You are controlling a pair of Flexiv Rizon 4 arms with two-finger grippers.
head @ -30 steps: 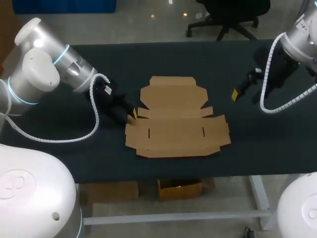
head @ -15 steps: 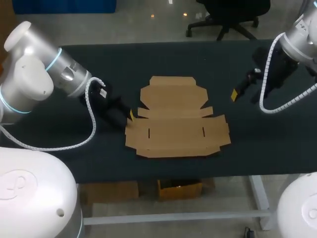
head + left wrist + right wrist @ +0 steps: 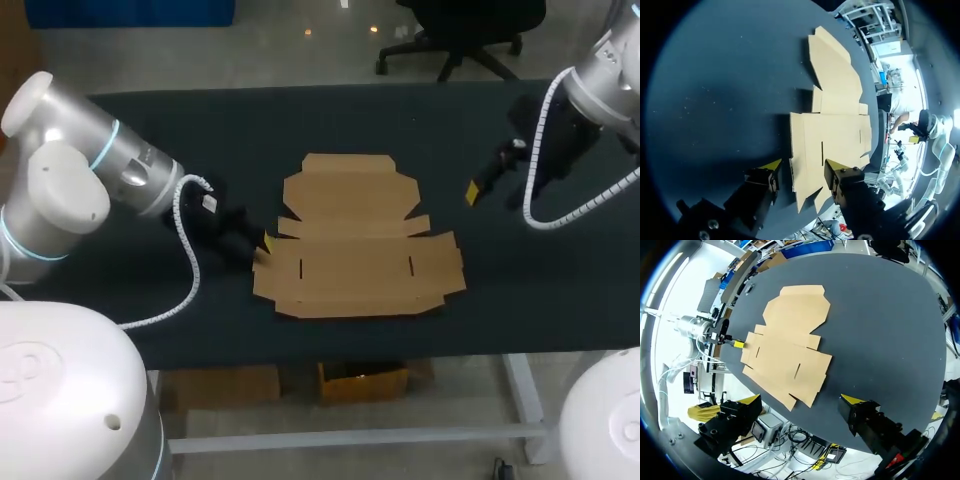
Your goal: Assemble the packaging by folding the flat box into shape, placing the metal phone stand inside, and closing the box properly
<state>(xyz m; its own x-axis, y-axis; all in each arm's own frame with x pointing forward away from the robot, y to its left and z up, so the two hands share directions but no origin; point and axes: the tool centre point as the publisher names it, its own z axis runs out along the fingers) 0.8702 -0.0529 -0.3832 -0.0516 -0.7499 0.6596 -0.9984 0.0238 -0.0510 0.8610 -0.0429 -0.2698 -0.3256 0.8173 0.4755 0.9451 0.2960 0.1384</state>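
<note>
Cardboard of the flat box [image 3: 355, 240] lies unfolded in the middle of the table [image 3: 150, 130]. We have our left gripper [image 3: 802, 167] low at its left edge, fingers spread. Our right gripper [image 3: 471, 192] hangs well apart on the right, fingers also spread.

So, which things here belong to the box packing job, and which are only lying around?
For the job:
- flat cardboard box, not yet folded
- left gripper, open at the box's edge
- right gripper, open, apart from the box
The metal phone stand shows in no view.

Just there:
- dark table, which bears the box
</note>
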